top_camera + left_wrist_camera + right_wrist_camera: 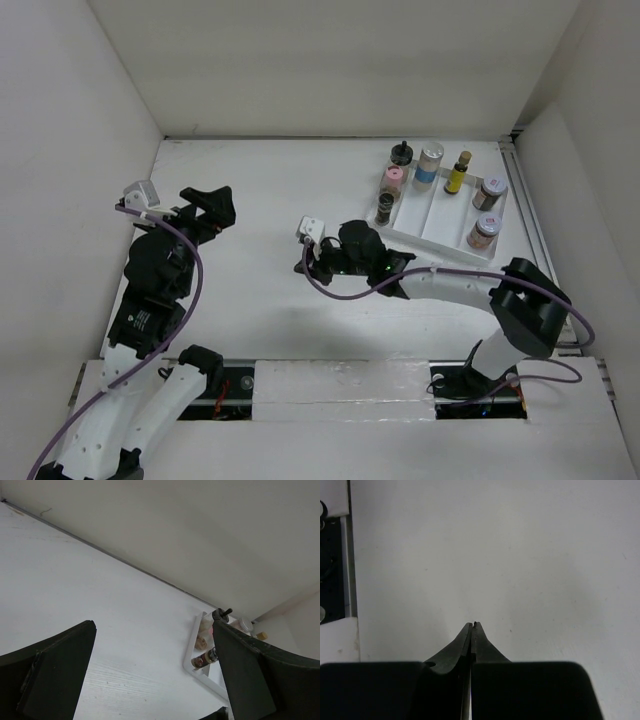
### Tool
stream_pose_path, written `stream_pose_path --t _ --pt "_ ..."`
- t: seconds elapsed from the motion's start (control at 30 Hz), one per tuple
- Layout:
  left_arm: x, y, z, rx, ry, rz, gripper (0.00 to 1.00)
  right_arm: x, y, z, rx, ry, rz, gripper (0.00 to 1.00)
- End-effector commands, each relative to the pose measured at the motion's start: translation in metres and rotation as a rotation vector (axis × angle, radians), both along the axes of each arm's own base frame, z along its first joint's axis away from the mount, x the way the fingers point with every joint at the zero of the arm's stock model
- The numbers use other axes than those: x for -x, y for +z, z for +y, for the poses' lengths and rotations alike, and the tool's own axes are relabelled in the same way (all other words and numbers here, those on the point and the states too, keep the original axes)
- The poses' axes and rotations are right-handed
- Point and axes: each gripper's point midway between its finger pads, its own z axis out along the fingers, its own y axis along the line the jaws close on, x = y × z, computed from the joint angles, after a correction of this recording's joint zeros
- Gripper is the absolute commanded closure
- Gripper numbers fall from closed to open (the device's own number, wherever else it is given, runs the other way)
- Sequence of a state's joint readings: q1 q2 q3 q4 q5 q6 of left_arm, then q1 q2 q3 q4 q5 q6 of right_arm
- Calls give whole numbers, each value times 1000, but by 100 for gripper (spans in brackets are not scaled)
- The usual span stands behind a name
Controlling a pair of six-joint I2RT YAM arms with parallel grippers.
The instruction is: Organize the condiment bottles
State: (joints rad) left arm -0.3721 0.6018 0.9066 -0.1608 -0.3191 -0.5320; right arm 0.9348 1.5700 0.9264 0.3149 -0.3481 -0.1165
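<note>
Seven condiment bottles stand in the white divided tray [437,216] at the back right: a black-capped pale one [402,156], a silver-lidded blue-labelled jar [430,166], a slim yellow bottle [458,173], a pink-lidded jar [394,182], a small dark bottle [385,208] and two jars with red-marked lids [490,191] [483,231]. My right gripper [305,266] [472,625] is shut on nothing, low over bare table left of the tray. Over the left of the table, my left gripper [220,208] [150,680] is wide open and empty, with the tray's corner [190,656] and the small dark bottle [204,659] in view beyond it.
White walls close the table at the back and both sides. A metal rail [532,225] runs along the right edge, beside the tray. The arm bases [330,385] stand along the near edge.
</note>
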Motion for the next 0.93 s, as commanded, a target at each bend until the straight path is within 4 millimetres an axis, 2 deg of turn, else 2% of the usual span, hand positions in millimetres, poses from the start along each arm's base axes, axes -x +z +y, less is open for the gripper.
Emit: stream_pose_path --t 0.0,0.07,0.1,0.17,0.33,0.47,0.9 --pt "1 7 4 36 25 -41 0 -7 13 14 -47 -14 -50 100" --pt "1 3 4 32 25 -33 0 -4 13 22 -45 -1 -61 100" --pt "2 9 5 41 25 -54 0 -6 9 22 -34 -16 -60 100" --pt "1 4 5 26 25 -44 0 -8 9 21 -33 -25 -62 100" --pt "1 2 1 8 6 -47 0 -16 2 22 -14 -54 -72 86" --pt "1 2 0 -1 -3 -48 0 -18 -13 22 16 -65 -57 82" --pt "2 4 -3 -13 -22 -66 0 -25 -10 18 26 -103 -77 72"
